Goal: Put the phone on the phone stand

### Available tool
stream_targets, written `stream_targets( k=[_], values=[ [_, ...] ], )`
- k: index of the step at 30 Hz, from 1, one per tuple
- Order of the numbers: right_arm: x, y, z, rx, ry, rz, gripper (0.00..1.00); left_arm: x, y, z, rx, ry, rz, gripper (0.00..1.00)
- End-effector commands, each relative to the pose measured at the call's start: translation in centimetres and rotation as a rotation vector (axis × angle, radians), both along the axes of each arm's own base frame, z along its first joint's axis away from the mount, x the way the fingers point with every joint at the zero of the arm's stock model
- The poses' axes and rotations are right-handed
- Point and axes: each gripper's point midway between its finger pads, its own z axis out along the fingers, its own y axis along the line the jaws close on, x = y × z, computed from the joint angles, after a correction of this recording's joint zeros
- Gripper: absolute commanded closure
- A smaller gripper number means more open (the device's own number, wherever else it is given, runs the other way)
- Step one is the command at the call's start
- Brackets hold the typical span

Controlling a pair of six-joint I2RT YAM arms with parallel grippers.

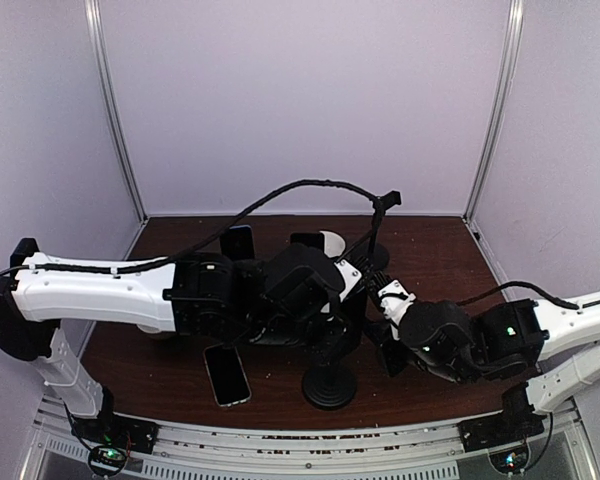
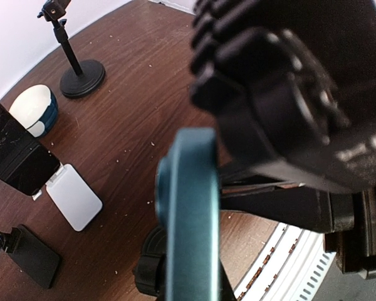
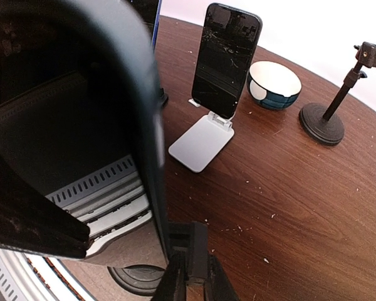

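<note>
we see the phone [image 2: 188, 213] edge-on in the left wrist view, a blue-green slab standing upright straight out from the left tool [image 1: 335, 300], which is closed on its two faces. it hangs above the stand [image 1: 329, 385], whose round black base sits on the desk [image 1: 430, 250] near the front edge, between the two arms. whether the phone touches the stand's top, we cannot tell. the right tool [image 3: 189, 279] comes in from the other side, just beside the phone; its fingers are drawn together around a small black part low in its view, and we cannot tell what that part belongs to

the right arm's black wrist crowds the phone closely and the left arm's hides much of the stand from above. left of the base a flat phone [image 1: 227, 374] lies face up on the desk. farther back a cracked phone [image 3: 227, 59] leans on a white stand [image 3: 200, 143], with a bowl [image 3: 274, 84] near it and a thin stand [image 3: 329, 119] beyond the bowl, all well apart from the tools
</note>
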Motion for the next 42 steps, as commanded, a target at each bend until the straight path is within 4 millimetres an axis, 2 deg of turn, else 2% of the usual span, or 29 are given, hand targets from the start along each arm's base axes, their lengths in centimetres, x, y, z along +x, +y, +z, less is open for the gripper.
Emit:
stream_targets(
  k=[1, 3, 7, 12, 18, 25, 30, 36, 42],
  values=[
    [-1.3, 0.2, 1.6, -0.018, -0.011, 0.045, 0.94, 4.4, 10.3, -8.9, 0.542, -0.108, 0.132, 1.00],
    [-1.2, 0.5, 2.5, 0.005, -0.022, 0.050, 0.90, 4.1, 8.9, -8.6, 0.460, -0.098, 0.092, 1.00],
    [-1.3, 0.7, 3.7, 0.040, -0.035, 0.067, 0.86, 3.5, 7.8, -7.9, 0.382, -0.101, 0.030, 1.00],
    [-1.9, 0.6, 3.3, 0.061, -0.017, 0.100, 0.80, 2.7, 6.2, -8.6, 0.331, -0.090, -0.057, 1.00],
    [-2.9, 0.9, 3.0, 0.096, 0.015, 0.153, 0.68, 2.7, 5.3, -9.1, 0.357, -0.088, -0.097, 1.00],
    [-3.7, 0.9, 2.8, 0.118, 0.043, 0.199, 0.62, 3.5, 5.4, -9.8, 0.396, -0.078, -0.085, 1.00],
    [-5.1, 1.6, 2.9, 0.110, 0.081, 0.285, 0.56, 3.7, 5.4, -9.9, 0.394, -0.075, -0.090, 1.00],
    [-5.6, 0.9, 3.1, 0.119, 0.107, 0.300, 0.51, 3.9, 5.1, -10.0, 0.393, -0.082, -0.100, 1.00],
    [-5.5, -0.2, 2.9, 0.107, 0.116, 0.281, 0.51, 3.8, 4.9, -9.6, 0.378, -0.087, -0.114, 1.00]
  ],
)
